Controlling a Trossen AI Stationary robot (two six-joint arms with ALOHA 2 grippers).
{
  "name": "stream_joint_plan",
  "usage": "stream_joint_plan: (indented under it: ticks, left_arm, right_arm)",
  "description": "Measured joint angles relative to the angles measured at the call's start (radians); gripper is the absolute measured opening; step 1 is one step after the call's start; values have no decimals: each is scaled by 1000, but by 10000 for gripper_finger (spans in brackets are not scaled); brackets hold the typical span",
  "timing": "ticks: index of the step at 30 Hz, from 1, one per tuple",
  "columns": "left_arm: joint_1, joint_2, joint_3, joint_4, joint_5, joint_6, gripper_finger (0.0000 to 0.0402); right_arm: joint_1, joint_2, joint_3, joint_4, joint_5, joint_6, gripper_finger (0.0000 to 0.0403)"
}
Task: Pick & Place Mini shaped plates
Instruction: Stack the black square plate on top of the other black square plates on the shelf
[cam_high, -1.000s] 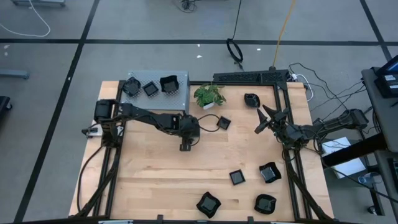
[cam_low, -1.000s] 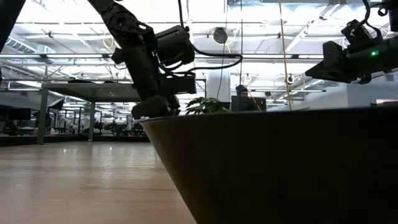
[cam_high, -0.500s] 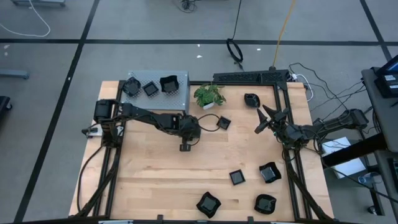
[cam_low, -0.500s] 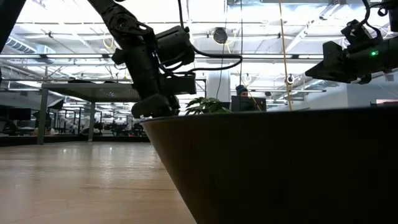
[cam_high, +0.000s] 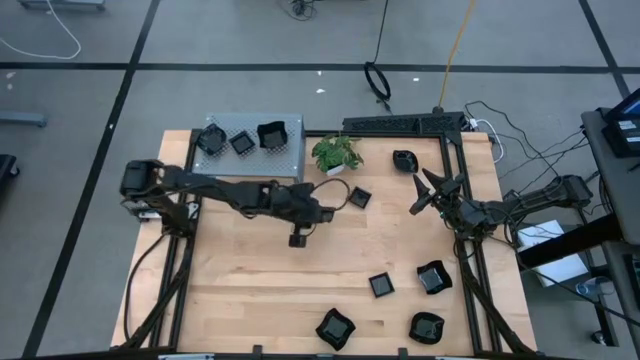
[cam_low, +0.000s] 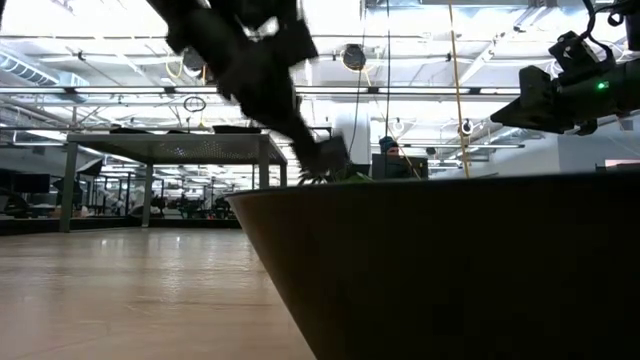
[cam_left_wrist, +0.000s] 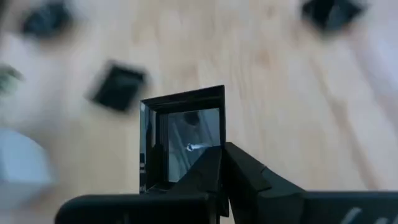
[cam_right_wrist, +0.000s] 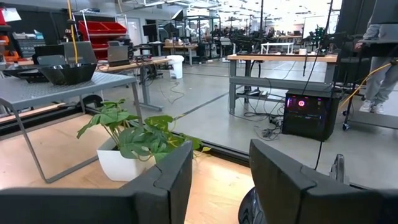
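Note:
My left gripper (cam_left_wrist: 222, 149) is shut on a small square black plate (cam_left_wrist: 180, 137) above the middle of the wooden table (cam_high: 240, 270). In the high view the plate (cam_high: 298, 239) shows just beyond the gripper (cam_high: 304, 218). Several more black plates lie on the table: a square one (cam_high: 358, 197), a rounded one (cam_high: 403, 160) and others near the front right (cam_high: 381, 286). My right gripper (cam_high: 424, 191) waits open at the right edge, level, touching nothing. My left gripper pinches one side wall (cam_left_wrist: 222, 121) of the square plate, with one finger (cam_left_wrist: 202, 171) over the plate's hollow and the other (cam_left_wrist: 249, 174) outside it. The fingers slant down from the table's left. The plate is lifted clear of the table, its hollow facing the wrist camera.
A grey stand (cam_high: 290, 160) at the back left carries three black plates (cam_high: 242, 142). A small potted plant (cam_high: 336, 153) stands at the back centre. A dark plate (cam_low: 450, 270) right in front of the low camera blocks the lower right of that view.
My left gripper has shut on the square plate and then risen, tipping to a shallower slant. The plate has come up off the table with it. My right arm has kept still.

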Motion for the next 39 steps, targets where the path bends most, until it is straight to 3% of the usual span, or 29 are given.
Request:
stream_joint_plan:
  ticks: [5, 15, 19, 26, 31, 34, 39]
  left_arm:
    - [-18, -141, 1, 53, -166, 26, 5]
    - [19, -382, 1, 27, -844, 67, 15]
    - [75, -439, 1, -65, -1015, 17, 5]
    - [211, -479, 2, -370, -1016, -146, 18]
    - [333, -472, 2, -547, -792, -269, 5]
    - [389, -465, 1, -616, -742, -312, 13]
    - [466, -466, 1, -633, -666, -251, 15]
  right_arm:
    - [0, 1, 0, -1, 0, 0, 146]
    - [0, 5, 0, -2, 0, 0, 146]
    - [0, 5, 0, -2, 0, 0, 146]
    - [0, 4, 0, -2, 0, 0, 146]
    - [0, 5, 0, -2, 0, 0, 146]
    - [0, 5, 0, -2, 0, 0, 146]
    - [0, 5, 0, -2, 0, 0, 146]
